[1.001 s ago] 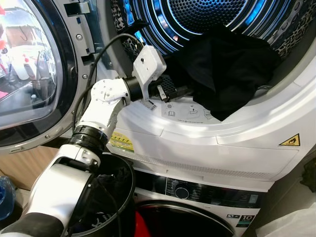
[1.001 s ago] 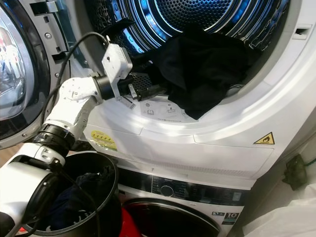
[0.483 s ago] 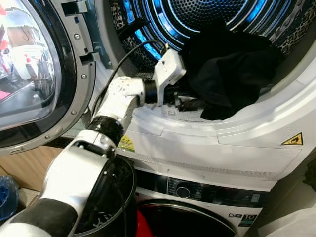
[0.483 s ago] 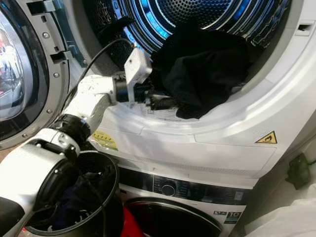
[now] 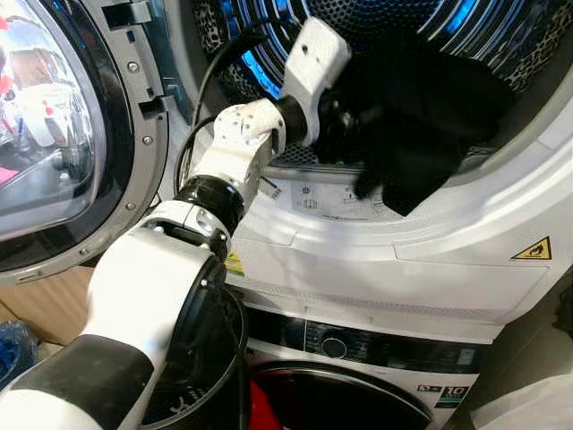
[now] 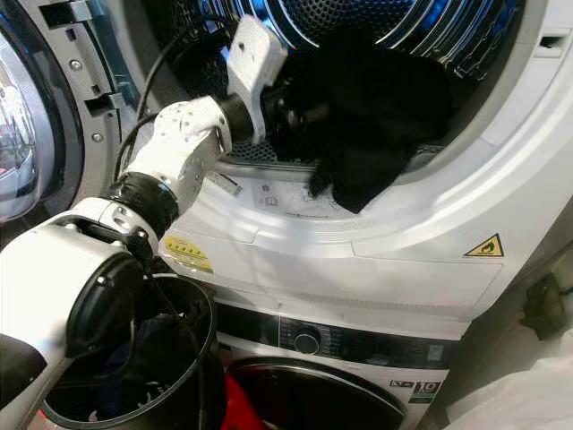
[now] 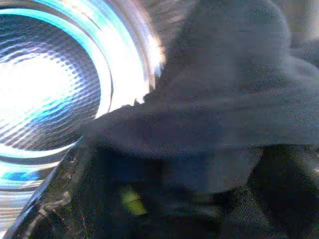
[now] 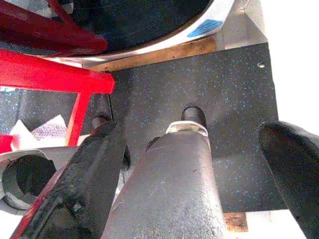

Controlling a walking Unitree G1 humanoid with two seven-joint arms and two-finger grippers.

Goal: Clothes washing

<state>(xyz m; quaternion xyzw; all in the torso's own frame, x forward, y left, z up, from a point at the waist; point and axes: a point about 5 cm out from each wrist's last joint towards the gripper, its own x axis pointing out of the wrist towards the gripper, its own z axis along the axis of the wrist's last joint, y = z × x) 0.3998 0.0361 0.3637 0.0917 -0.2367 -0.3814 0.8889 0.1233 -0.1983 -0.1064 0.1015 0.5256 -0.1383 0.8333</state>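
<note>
A: Where are the black clothes (image 5: pixel 421 107)?

B: They lie in a heap at the mouth of the drum (image 5: pixel 376 18), in the top machine. One end hangs out over the white rim (image 5: pixel 448 224), toward 6 o'clock.

A: Which arm is closer?

B: The left one. The left gripper (image 5: pixel 345 107) is pushed into the heap's side at 9 o'clock. From the robot's head, the clothes lie toward 3 o'clock of it. The heap runs long from 9 to 3.

A: Is the robot holding the clothes?

B: That is hard to say. The dark fingers are lost against the dark cloth. The left wrist view shows blurry cloth close in front, so a grip looks likely, but how wide the fingers stand cannot be told.

A: And the other arm?

B: The right gripper (image 8: pixel 199 164) hangs low over the dark floor (image 8: pixel 239 99). Its two fingers are spread wide and hold nothing.

A: Where would the clothes go?

B: Maybe the black bucket (image 6: pixel 134 358) under the left arm, at 7 o'clock.
</note>
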